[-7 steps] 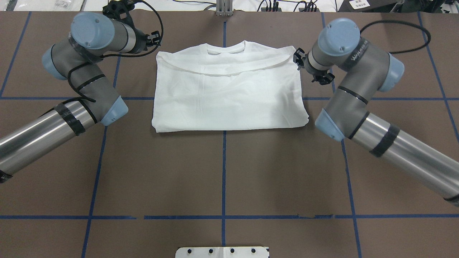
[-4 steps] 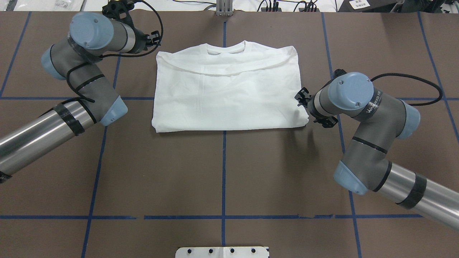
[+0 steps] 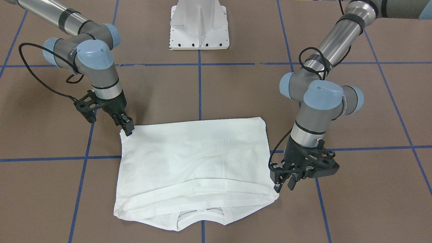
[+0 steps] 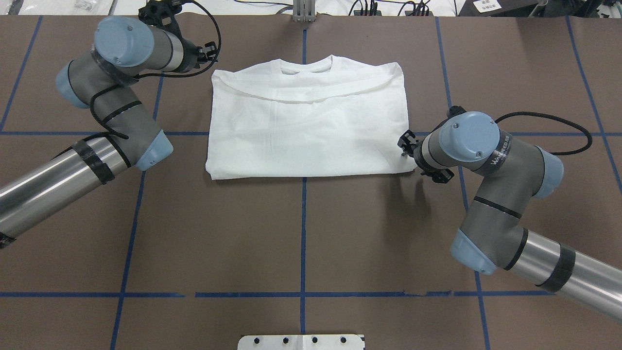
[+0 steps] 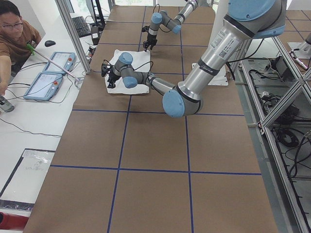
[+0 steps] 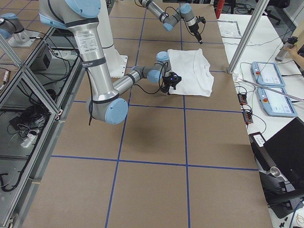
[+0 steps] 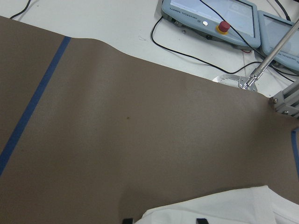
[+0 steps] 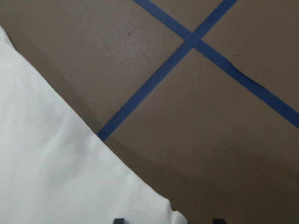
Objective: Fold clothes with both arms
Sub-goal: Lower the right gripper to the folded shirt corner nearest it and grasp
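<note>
The clothes are one white shirt [image 4: 311, 126], folded into a flat rectangle on the brown table, collar toward the far edge. The front view shows the shirt [image 3: 195, 162] with its collar nearest the camera. My left gripper [image 4: 211, 52] stands at the shirt's far left corner. In the front view this left gripper [image 3: 283, 186] is open, its fingers astride that corner. My right gripper [image 4: 406, 146] is at the near right corner. That right gripper [image 3: 128, 131] is low and open. Each wrist view has shirt cloth [image 7: 215, 210] [image 8: 56, 172] between two spread fingertips.
Blue tape lines [image 4: 303, 233] cross the brown table cover. The white pedestal base [image 3: 199, 27] sits at the robot's side. Control consoles [image 7: 210, 18] and an aluminium post [image 4: 303, 12] lie beyond the far edge. A person [image 5: 14, 34] stands there.
My right arm has swung from the shirt's far right corner to its near right corner and gone lower. The left arm and the shirt have stayed put.
</note>
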`<move>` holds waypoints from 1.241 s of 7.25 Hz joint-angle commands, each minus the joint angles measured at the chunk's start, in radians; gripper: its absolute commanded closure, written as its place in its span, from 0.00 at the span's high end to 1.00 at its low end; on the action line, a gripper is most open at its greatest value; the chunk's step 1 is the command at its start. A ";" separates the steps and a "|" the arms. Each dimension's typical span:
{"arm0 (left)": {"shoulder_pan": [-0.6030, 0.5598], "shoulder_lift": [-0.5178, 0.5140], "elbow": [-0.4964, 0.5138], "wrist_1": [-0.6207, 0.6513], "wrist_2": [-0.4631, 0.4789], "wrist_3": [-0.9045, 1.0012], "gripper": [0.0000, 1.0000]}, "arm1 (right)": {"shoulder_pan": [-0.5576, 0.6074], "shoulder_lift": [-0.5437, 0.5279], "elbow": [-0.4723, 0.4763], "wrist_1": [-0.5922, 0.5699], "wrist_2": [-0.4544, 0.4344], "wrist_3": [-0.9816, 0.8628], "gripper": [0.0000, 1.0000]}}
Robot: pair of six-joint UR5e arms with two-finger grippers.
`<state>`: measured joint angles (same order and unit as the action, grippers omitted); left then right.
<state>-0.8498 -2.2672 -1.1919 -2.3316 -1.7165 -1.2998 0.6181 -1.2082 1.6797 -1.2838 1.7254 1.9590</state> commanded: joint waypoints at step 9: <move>0.003 0.082 -0.200 0.014 -0.128 -0.015 0.54 | -0.087 -0.360 0.514 -0.083 0.170 0.020 0.00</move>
<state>-0.8483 -2.2316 -1.2963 -2.3199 -1.7675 -1.3070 0.5828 -1.4506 2.0614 -1.3508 1.8380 1.9786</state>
